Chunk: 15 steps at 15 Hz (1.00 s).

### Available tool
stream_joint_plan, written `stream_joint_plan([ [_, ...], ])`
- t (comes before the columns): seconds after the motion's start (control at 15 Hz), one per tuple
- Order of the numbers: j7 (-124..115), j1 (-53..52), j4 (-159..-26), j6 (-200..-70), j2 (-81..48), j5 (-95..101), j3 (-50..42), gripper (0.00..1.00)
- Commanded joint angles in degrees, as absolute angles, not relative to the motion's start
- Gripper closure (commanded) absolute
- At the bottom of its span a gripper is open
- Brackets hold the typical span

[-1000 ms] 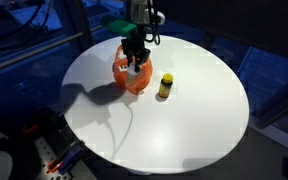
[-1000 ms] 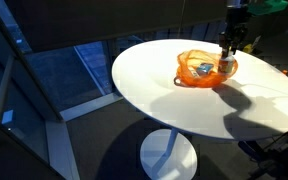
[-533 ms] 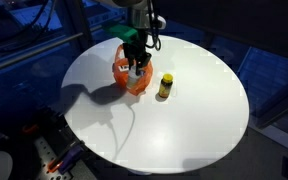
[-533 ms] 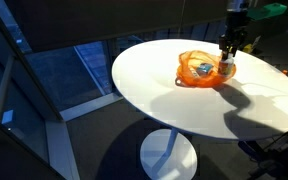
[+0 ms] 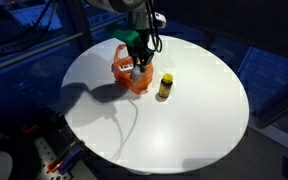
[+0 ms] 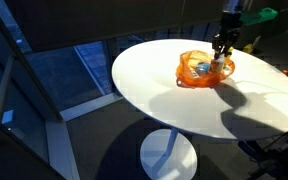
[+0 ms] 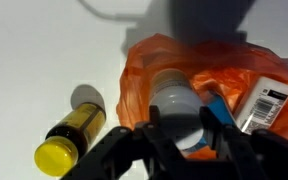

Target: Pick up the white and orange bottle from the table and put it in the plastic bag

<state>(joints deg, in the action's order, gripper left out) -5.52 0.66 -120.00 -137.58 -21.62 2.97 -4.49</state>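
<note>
White bottle (image 7: 181, 108) upright in orange bag (image 7: 174, 70), fingers (image 7: 134, 145) on either side of it.

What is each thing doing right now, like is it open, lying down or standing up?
Black robot gripper: above the bag; not shut, fingers either side of the white bottle's cap; how far closed and whether clamped on it unclear.
Crinkly orange plastic bag: open, on the table.
White bottle with white cap: inside the bag.
Small yellow bottle with yellow cap: beside the bag, outside it.

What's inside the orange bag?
Inside the orange plastic bag sits a white-capped bottle, right by the gripper. Next to it lies something blue and a barcode label. The bag's folds hide whatever lies deeper down.
</note>
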Motion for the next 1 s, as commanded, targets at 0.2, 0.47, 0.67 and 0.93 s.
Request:
stream_joint_plan([
  [0.2,-5.23,1.01,-120.94,-143.36,-21.77,2.33,-3.64,0.81],
  [0.47,-4.80,1.22,-121.13,-142.47,-21.36,2.13,-3.60,0.31],
  [0.67,-4.89,1.16,-120.81,-140.90,-20.88,2.33,-3.72,0.17],
  [0.93,-6.31,0.81,-118.41,-135.00,-20.64,3.02,-4.42,0.00],
])
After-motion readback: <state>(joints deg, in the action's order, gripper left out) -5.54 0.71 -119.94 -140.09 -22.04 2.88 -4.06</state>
